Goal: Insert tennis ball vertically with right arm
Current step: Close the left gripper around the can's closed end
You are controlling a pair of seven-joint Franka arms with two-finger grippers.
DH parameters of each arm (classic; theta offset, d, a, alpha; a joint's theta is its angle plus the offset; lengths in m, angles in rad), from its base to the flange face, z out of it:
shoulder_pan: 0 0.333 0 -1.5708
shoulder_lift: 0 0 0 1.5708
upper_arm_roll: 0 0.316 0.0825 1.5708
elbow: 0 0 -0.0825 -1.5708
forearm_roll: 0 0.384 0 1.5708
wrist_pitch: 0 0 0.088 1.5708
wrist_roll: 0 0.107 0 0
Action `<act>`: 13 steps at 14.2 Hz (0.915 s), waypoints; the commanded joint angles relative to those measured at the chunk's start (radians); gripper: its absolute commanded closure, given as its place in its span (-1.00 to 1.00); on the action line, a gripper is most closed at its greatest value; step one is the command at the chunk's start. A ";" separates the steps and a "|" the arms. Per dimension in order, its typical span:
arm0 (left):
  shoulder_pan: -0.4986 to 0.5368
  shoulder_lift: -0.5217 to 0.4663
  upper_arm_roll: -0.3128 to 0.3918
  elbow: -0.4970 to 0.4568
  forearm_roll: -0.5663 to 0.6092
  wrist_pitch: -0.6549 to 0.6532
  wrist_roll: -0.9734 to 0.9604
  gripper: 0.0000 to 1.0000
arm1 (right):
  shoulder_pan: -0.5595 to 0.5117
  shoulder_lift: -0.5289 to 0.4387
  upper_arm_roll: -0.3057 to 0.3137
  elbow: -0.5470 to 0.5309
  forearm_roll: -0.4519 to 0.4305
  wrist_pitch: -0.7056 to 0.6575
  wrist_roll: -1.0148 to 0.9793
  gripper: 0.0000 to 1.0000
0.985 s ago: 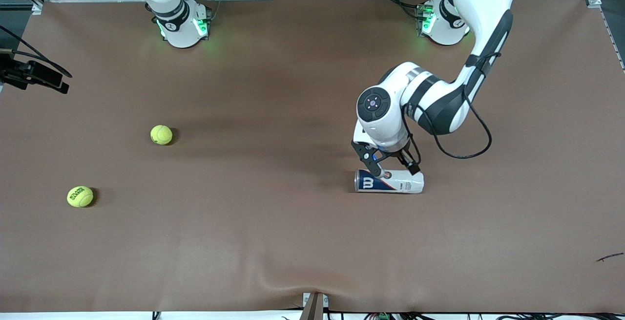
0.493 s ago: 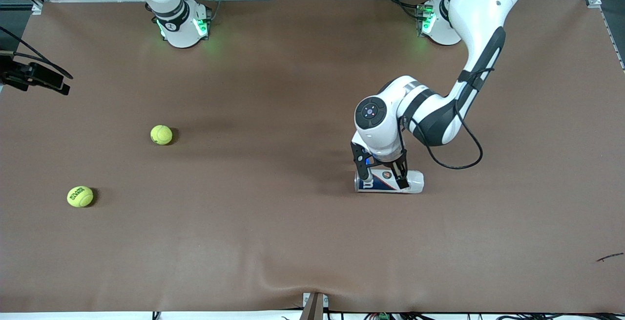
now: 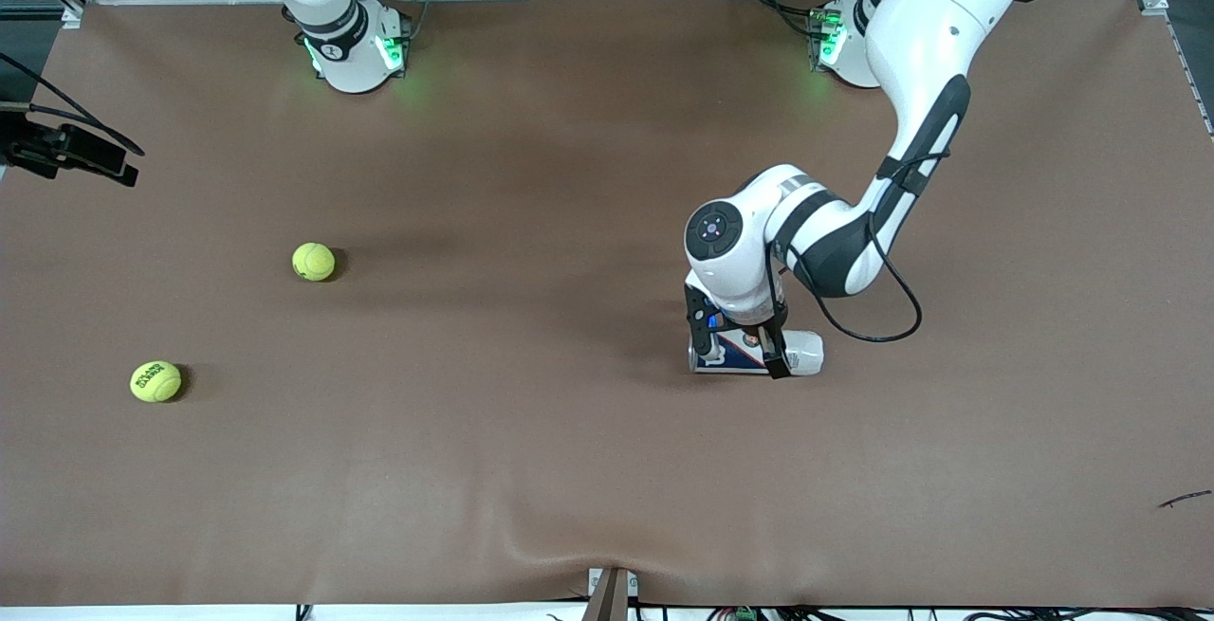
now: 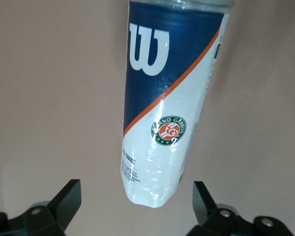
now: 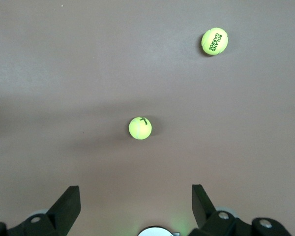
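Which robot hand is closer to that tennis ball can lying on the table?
Left. The left gripper is coming down above the tennis ball can, fingers open. The right gripper, also open, waits above the two balls.

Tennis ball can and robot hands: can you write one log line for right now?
left gripper: open, coming down above lying can | right gripper: open, high over two balls, waiting

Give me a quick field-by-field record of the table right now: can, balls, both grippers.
tennis ball can: lying on its side on the table, toward the left arm's end; blue and white Wilson label
left gripper: coming down above the can, fingers open, not yet on either side of it, not closed on it
tennis ball one: loose on the table, toward the right arm's end
tennis ball two: loose, nearer the front camera than ball one
right gripper: open, holding nothing, high over the balls, waiting
balls in can: none visible
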 commanded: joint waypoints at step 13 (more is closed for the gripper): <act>0.037 0.107 -0.004 0.013 0.002 0.070 0.033 -1.00 | 0.002 -0.003 0.005 -0.007 -0.005 0.006 0.003 -1.00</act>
